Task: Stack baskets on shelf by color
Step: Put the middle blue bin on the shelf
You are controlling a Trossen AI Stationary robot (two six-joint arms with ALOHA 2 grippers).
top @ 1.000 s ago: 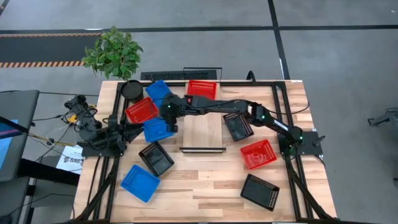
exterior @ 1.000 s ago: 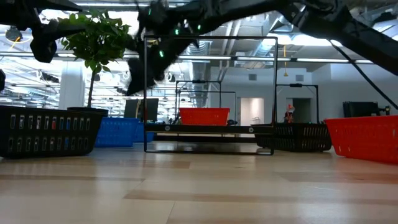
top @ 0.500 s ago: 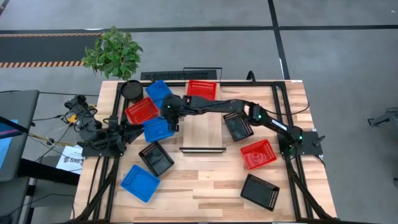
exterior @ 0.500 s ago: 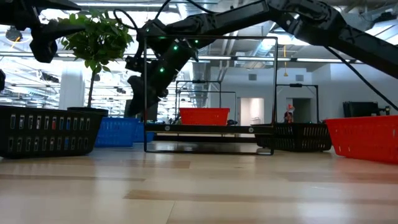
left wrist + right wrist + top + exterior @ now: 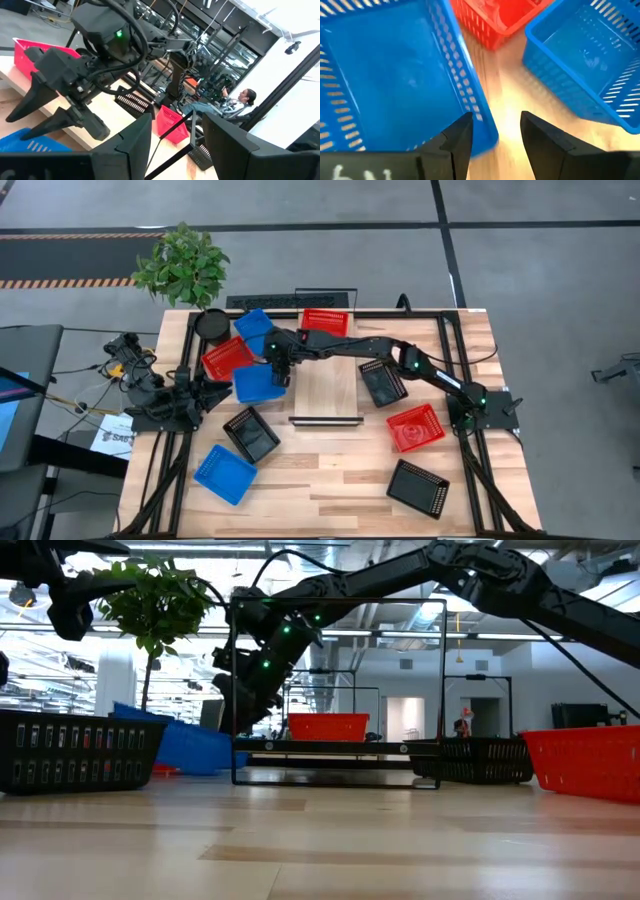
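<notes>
Wood planks make up the table top (image 5: pixel 330 480), and the shelf (image 5: pixel 327 390) sits in its middle. Right gripper (image 5: pixel 280 376) reaches across to about 10 o'clock from the shelf, fingers apart over the near wall of a tilted blue basket (image 5: pixel 256 384). A red basket (image 5: pixel 226 357) lies just beside it. Left gripper (image 5: pixel 218 392) waits at 9 o'clock, fingers apart, holding nothing.

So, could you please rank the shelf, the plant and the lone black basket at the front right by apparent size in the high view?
1. plant
2. shelf, close to the plant, so that order is unsure
3. black basket, clearly smallest
</notes>
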